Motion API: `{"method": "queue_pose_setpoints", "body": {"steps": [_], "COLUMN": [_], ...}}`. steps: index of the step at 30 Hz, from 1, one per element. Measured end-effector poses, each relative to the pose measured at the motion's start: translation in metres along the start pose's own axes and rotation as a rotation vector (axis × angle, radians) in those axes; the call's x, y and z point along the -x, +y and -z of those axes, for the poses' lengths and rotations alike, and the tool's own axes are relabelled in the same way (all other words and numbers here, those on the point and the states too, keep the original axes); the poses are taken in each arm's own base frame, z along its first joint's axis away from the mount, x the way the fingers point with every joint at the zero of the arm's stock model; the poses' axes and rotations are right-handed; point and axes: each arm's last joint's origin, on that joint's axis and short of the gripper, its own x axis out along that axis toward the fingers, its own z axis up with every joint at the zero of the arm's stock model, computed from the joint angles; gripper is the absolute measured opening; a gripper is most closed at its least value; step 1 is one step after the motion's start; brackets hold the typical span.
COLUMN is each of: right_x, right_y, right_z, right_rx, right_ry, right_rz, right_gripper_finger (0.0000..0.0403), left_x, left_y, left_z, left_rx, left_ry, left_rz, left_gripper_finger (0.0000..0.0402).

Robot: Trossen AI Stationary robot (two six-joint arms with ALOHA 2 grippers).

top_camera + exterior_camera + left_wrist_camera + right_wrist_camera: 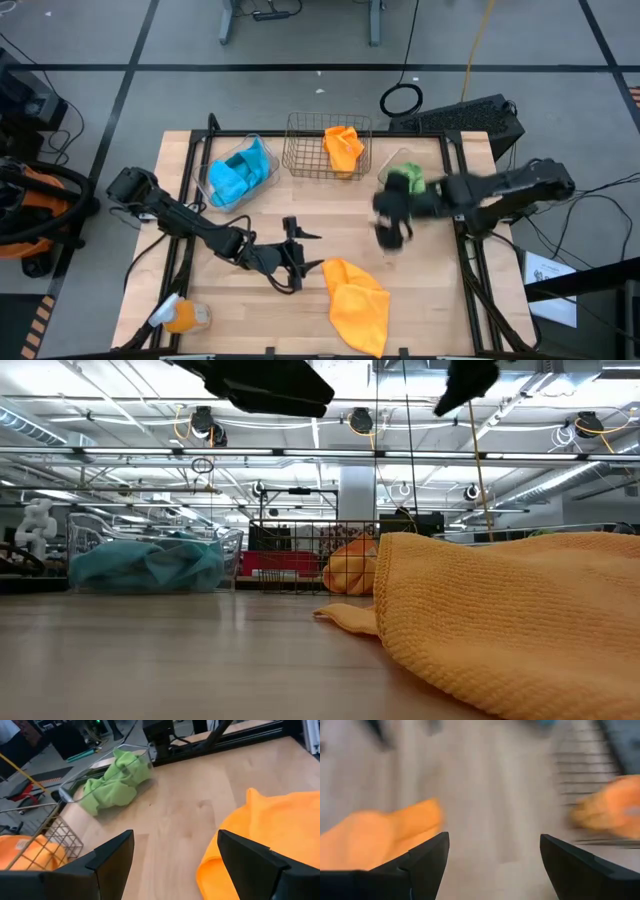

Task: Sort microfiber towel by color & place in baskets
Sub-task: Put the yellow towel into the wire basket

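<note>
An orange towel lies spread and rumpled on the table near its front edge; it fills the low view's right. At the far side stand a clear bin holding blue towels, a wire-mesh basket holding an orange towel, and a clear bin holding a green towel. My left gripper is open just left of the loose orange towel. My right gripper is open above the table, near the green towel's bin, with nothing between its fingers.
A small object with an orange part lies at the table's near left corner. A black flat device sits beyond the far right corner. Bare wood shows between the containers and the loose towel.
</note>
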Motion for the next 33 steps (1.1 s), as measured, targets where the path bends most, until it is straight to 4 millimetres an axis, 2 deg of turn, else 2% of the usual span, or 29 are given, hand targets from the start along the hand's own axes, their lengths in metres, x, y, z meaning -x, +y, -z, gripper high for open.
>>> {"method": "queue_pose_setpoints", "body": {"steps": [6, 12, 19, 28, 33], "right_x": [-0.016, -0.037, -0.078, -0.114, -0.133], "right_y": [0.065, 0.105, 0.118, 0.13, 0.133], "right_z": [0.044, 0.085, 0.132, 0.151, 0.16], "right_rx": [0.007, -0.13, -0.204, -0.204, -0.183], "right_ry": [-0.007, -0.126, 0.004, 0.086, 0.122], "right_rz": [-0.166, -0.36, -0.309, -0.244, -0.202], "right_gripper_finger": [0.0302, 0.0302, 0.0314, 0.036, 0.0361], "left_x": [-0.009, -0.019, -0.027, -0.031, -0.033], "left_y": [-0.006, -0.014, -0.019, -0.019, -0.019], "left_z": [0.006, 0.016, 0.024, 0.027, 0.029], "left_rx": [0.0, 0.024, 0.061, 0.088, 0.085], "left_ry": [-0.001, 0.021, 0.023, 0.025, 0.033], "left_rz": [0.003, 0.009, 0.011, -0.003, -0.007], "left_gripper_finger": [0.0293, 0.0293, 0.0293, 0.0293, 0.0293]}}
